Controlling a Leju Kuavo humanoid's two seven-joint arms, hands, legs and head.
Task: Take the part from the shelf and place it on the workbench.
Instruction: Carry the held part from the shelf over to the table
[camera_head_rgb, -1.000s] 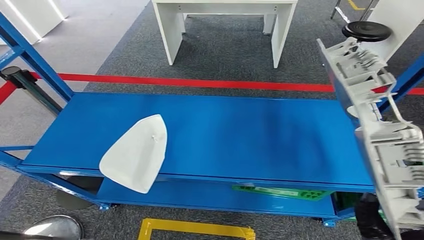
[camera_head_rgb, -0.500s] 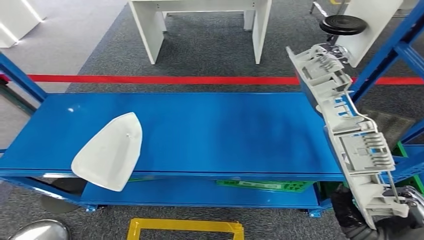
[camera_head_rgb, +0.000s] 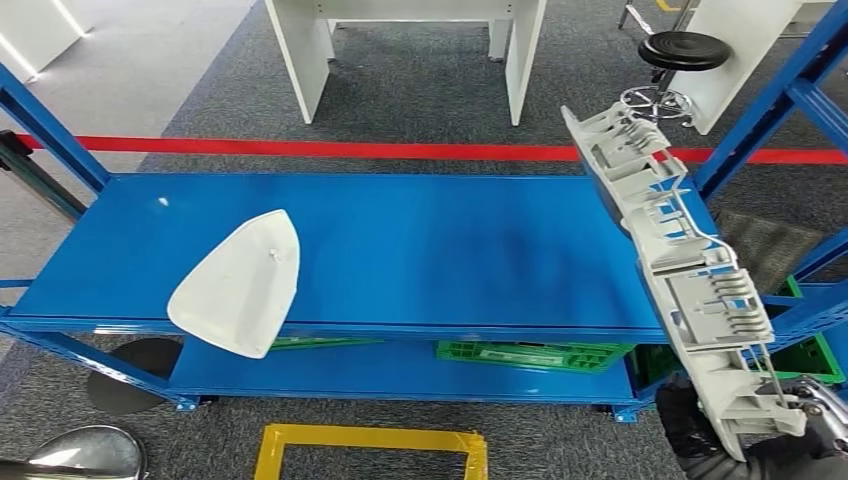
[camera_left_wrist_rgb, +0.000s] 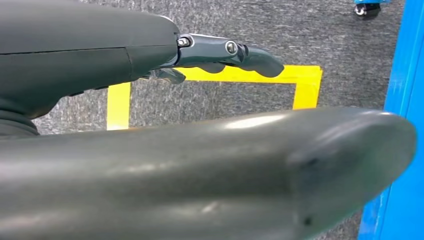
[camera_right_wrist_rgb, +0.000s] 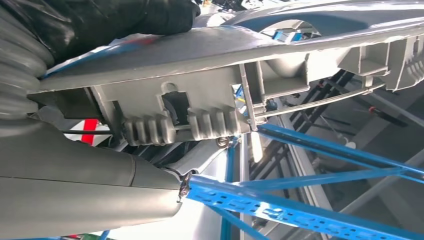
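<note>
Head view: I have the part (camera_head_rgb: 690, 290), a long grey ribbed moulding, gripped at its lower end by my right hand (camera_head_rgb: 760, 450) and tilted up over the right end of the blue shelf (camera_head_rgb: 450, 250). A white shell (camera_head_rgb: 240, 285) lies at the shelf's front left edge.

Left wrist view: my left hand (camera_left_wrist_rgb: 220, 50) hangs over the floor, fingers loosely apart, holding nothing.

Right wrist view: fingers clamp the part's rim. As I judge it, the pick is done; carrying it to the workbench remains.
</note>
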